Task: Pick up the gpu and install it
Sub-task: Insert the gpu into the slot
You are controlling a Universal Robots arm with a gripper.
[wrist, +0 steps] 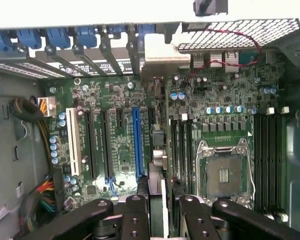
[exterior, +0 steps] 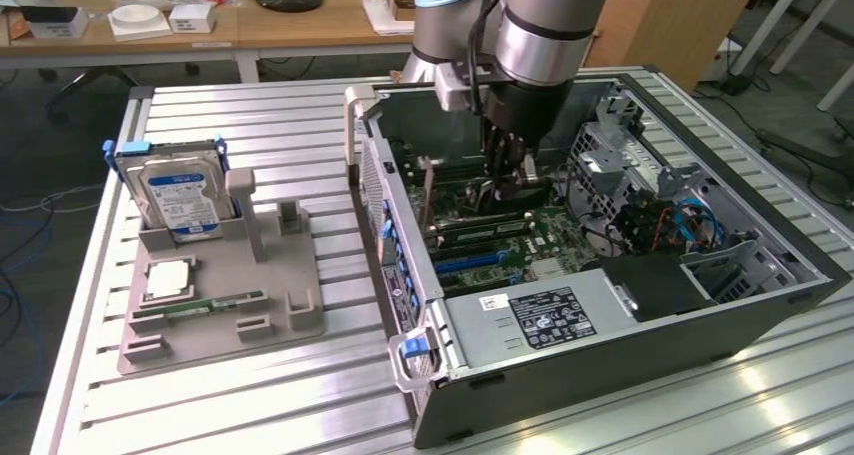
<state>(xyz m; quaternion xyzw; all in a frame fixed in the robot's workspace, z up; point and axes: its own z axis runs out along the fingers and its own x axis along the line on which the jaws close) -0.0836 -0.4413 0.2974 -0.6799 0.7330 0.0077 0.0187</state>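
Note:
My gripper [exterior: 511, 183] is lowered inside the open computer case [exterior: 747, 305], over the motherboard [wrist: 115, 150]. It is shut on the gpu [wrist: 159, 160], which the wrist view shows edge-on between the black fingers [wrist: 135, 220]. The card's silver bracket [wrist: 162, 52] reaches the case's rear slot wall. The card stands just beside the long blue slot [wrist: 136, 142]; the slot beneath it is hidden. In the exterior view the gpu [exterior: 461, 187] runs from the gripper toward the case's rear wall on the exterior view's left.
A grey fixture tray [exterior: 267, 320] on the exterior view's left holds a hard drive [exterior: 180, 195], a memory stick [exterior: 200, 305] and a processor [exterior: 171, 278]. Inside the case are the power supply [exterior: 534, 315], cable bundles [wrist: 37, 112], the processor socket [wrist: 225, 175] and drive cages [exterior: 667, 190].

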